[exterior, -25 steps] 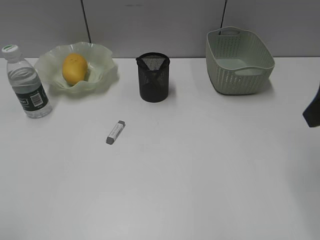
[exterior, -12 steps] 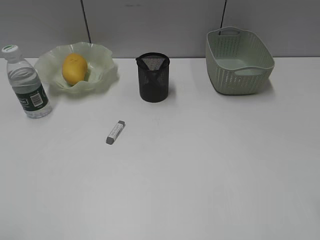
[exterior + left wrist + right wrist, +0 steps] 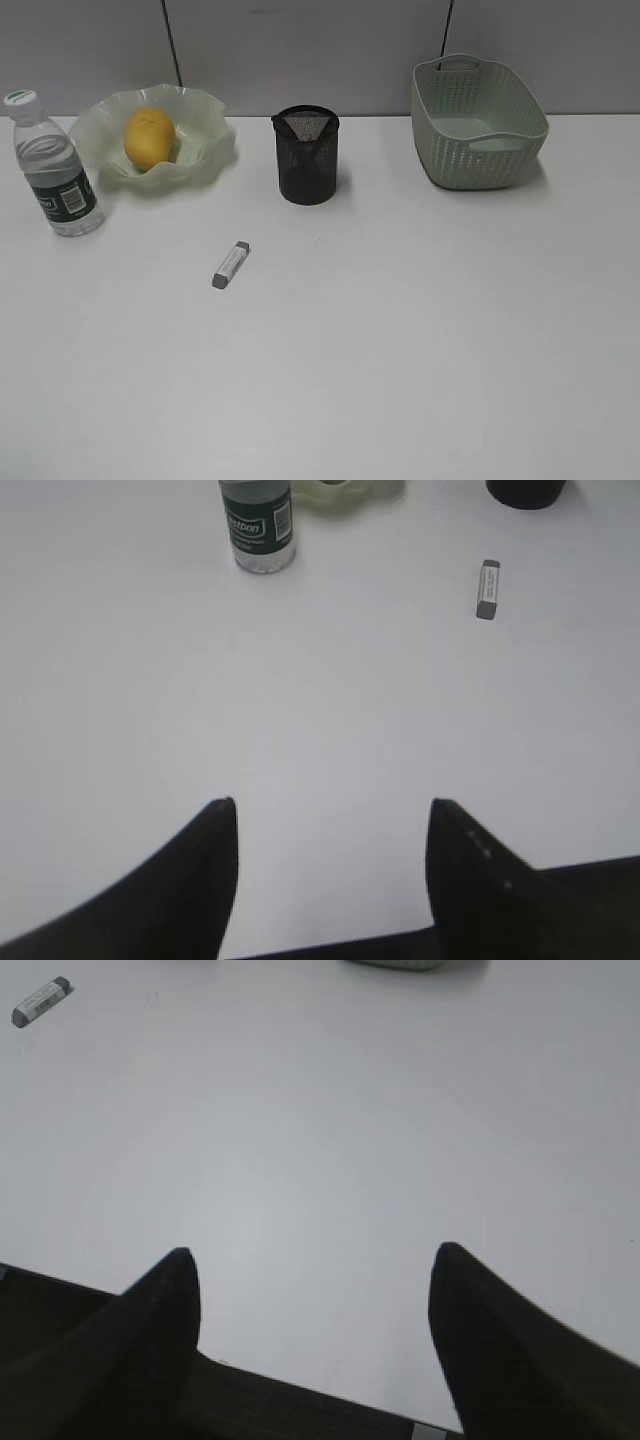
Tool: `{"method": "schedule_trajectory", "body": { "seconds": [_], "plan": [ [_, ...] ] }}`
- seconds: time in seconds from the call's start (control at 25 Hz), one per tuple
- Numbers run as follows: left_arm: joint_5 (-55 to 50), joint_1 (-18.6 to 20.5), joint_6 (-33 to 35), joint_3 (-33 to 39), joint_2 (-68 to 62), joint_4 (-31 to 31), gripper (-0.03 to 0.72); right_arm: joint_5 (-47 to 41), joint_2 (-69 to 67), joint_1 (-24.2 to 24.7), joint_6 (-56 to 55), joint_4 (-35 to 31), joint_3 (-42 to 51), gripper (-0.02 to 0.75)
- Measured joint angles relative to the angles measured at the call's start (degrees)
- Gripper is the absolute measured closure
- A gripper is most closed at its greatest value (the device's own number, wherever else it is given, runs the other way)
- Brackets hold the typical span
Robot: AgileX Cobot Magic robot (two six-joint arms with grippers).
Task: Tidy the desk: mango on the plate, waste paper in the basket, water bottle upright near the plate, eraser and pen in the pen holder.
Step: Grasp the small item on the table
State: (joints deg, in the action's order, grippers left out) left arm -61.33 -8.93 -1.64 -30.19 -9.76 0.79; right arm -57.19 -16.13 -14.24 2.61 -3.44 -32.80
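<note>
Exterior view. The desk [image 3: 400,330] carries the mango [image 3: 149,137] already lying in the plate [image 3: 205,150], and the water bottle [image 3: 55,170] upright just beside the plate's left edge. The pen holder [image 3: 307,155] stands at centre rear; the basket [image 3: 478,122] sits at rear right, and whether the waste paper lies inside it cannot be told from here. The eraser [image 3: 230,264] lies flat on the bare desk, in front and to the left of the pen holder and well apart from it. No arm appears in this view, and no pen is plainly visible.

Left wrist view. The left gripper [image 3: 332,870] hangs over the near edge of the desk, its jaws spread with nothing between them. The eraser [image 3: 487,588] lies ahead to its right, the bottle [image 3: 257,525] ahead to its left.

Right wrist view. The right gripper [image 3: 312,1330] is likewise spread wide and empty; the eraser [image 3: 41,1001] shows at far upper left.

Handling, as a judgement: the eraser looks light, firm and slightly grippy in its paper sleeve. Being low and thin, it is best pinched across its narrow width near mid-length, fingertips almost brushing the desk.
</note>
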Motion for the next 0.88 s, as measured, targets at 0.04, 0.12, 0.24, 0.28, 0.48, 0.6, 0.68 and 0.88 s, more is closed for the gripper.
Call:
{"method": "schedule_trajectory", "body": {
  "seconds": [0.04,0.12,0.24,0.28,0.48,0.6,0.68,0.88],
  "plan": [
    [0.1,0.0,0.6,0.0,-0.6,0.1,0.235,-0.1,0.5,0.0,0.0,0.5,0.1,0.176],
    [0.4,0.0,2.5,-0.2,-2.2,0.3,0.235,-0.2,1.2,0.0,0.0,0.9,0.7,0.176],
    [2.7,0.0,5.1,-1.0,-5.9,0.5,0.235,0.0,1.5,0.0,0.0,1.1,1.2,0.178],
    [4.0,0.0,5.4,-1.5,-7.4,0.7,0.235,0.1,1.5,0.0,0.0,1.3,1.2,0.178],
    [9.3,0.0,5.8,-4.2,-18.8,4.1,0.235,1.2,1.6,0.0,-0.1,2.1,1.8,0.180],
    [10.7,0.0,6.0,-7.3,-27.5,6.2,0.235,1.9,1.6,0.0,-0.1,2.2,2.1,0.180],
    [11.7,-0.1,6.8,-10.0,-33.1,7.3,0.235,2.0,1.6,0.0,-0.1,2.3,2.1,0.180],
    [14.5,-4.2,7.2,-17.3,-48.2,8.0,0.235,2.0,1.6,0.0,-0.1,2.3,2.1,0.180]
  ]
}}
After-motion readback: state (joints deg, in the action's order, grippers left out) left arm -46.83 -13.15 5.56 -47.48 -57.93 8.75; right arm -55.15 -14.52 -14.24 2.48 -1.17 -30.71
